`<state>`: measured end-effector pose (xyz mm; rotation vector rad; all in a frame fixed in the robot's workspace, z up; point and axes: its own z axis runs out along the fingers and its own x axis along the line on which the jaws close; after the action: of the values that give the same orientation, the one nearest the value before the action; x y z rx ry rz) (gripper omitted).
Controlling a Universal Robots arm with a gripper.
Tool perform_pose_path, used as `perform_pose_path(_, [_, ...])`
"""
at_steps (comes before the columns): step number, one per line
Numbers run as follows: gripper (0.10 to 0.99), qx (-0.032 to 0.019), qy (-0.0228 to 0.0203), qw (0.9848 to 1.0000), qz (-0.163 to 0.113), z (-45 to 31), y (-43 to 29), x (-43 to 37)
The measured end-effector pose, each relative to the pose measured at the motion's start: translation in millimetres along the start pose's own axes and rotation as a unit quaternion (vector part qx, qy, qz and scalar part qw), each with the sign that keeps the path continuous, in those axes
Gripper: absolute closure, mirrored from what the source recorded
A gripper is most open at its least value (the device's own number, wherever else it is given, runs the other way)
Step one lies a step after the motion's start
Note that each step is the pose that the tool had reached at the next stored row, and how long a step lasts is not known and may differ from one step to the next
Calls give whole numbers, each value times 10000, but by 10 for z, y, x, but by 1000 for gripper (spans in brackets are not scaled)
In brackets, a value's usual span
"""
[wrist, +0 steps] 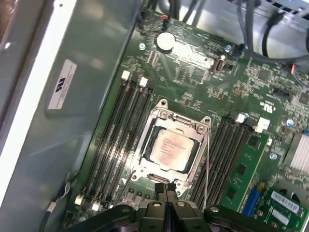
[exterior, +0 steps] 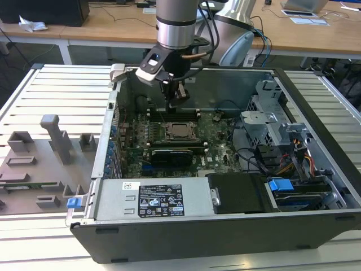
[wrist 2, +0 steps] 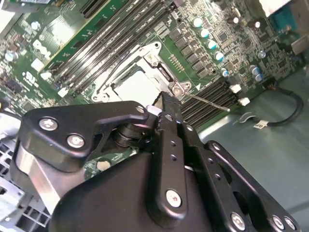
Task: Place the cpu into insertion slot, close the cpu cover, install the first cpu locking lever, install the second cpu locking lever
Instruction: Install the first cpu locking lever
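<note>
my end effector [wrist: 164, 193] is nearest in the first wrist view, its two fingers pressed together with nothing between them that i can see, just beside the near edge of the cpu cover [wrist: 181, 121]. past it the cpu [wrist: 170, 147] lies flat in the insertion slot [wrist: 150, 141], a little above the middle of the exterior view, framed by the cover's window; i judge it light, stiff and fragile, to be held by its edges only. farther on, toward the memory slots [wrist: 227, 150], the thin locking lever [wrist: 207, 164] looks springy and slippery, best pressed near its free end.
</note>
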<state>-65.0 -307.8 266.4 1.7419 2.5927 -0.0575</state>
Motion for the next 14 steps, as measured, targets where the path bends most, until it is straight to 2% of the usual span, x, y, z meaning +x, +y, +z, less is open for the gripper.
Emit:
perform_pose_path(3, [980,-9,-5,9997,-245,0,0,0])
perform_pose_path(6, [980,-17,-10,9988,-495,0,0,0])
perform_pose_path(14, [980,-36,-21,9947,-1025,0,0,0])
